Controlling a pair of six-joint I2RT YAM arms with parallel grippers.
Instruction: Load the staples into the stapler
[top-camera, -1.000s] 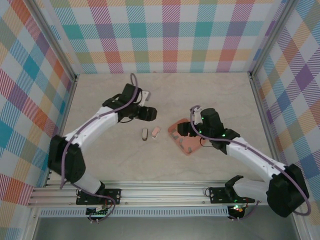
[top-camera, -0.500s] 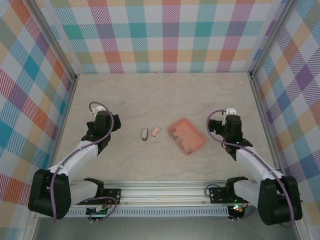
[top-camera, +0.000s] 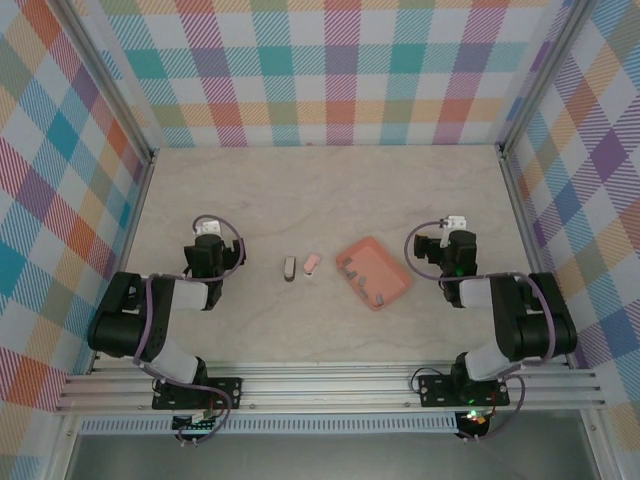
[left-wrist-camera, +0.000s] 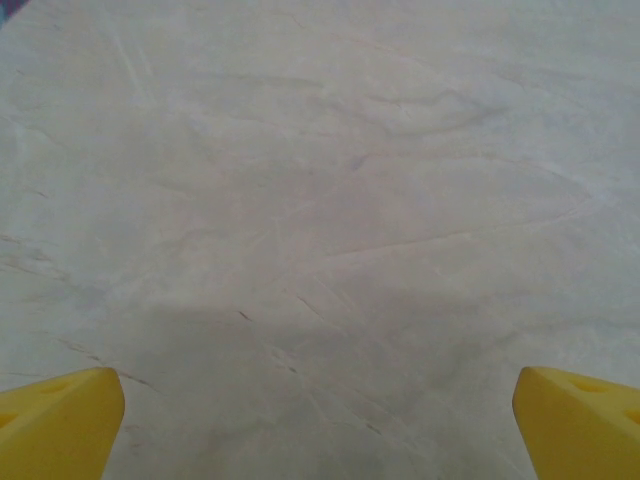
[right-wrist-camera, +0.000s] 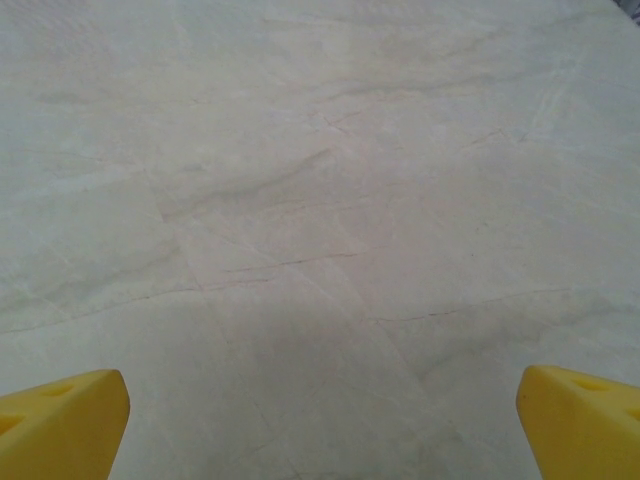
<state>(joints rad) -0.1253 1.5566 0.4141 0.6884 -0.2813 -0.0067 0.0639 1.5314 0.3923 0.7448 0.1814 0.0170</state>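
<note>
A salmon-pink square tray sits right of the table's middle. In it lie the staples, a few tiny dark strips. Left of the tray a small pink oblong piece lies beside a dark grey piece; which of them is the stapler I cannot tell at this size. My left gripper is folded back at the left, well away from both pieces. My right gripper rests just right of the tray. Both wrist views look down on bare table, with the left gripper and right gripper open and their yellow fingertips far apart, nothing between them.
The table top is pale marble-patterned, walled on three sides by checked panels. An aluminium rail carrying both arm bases runs along the near edge.
Both arms have pulled back from the table's middle and folded down near their own sides. Both grippers have opened wider. The tray and the two small pieces have not moved.
</note>
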